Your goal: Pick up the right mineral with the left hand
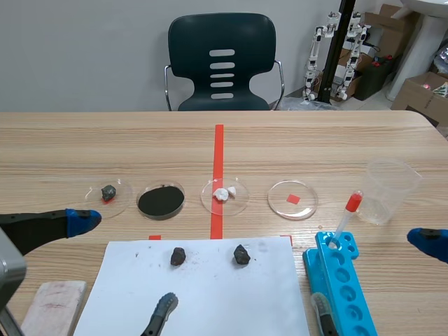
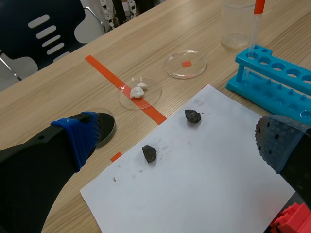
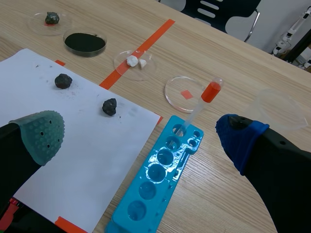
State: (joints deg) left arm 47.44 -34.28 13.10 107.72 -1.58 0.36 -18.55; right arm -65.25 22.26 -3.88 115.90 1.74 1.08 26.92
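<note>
Grasping is not started, I judge: the left black tool [image 2: 177,141] hangs with fingers spread wide, holding nothing. Ahead of it, on the white paper sheet [image 2: 204,184], the right small dark rough mineral [image 2: 193,116] lies untouched. Approach, closing and lifting are left.

The left pincer [image 2: 180,135] hangs low with its two thick black fingers spread wide, dotted pads [image 2: 80,136] facing inward and gripping nothing, while the right pincer [image 3: 140,135] hangs equally low, its fingers likewise parted wide and its pads [image 3: 41,133] bare.
</note>
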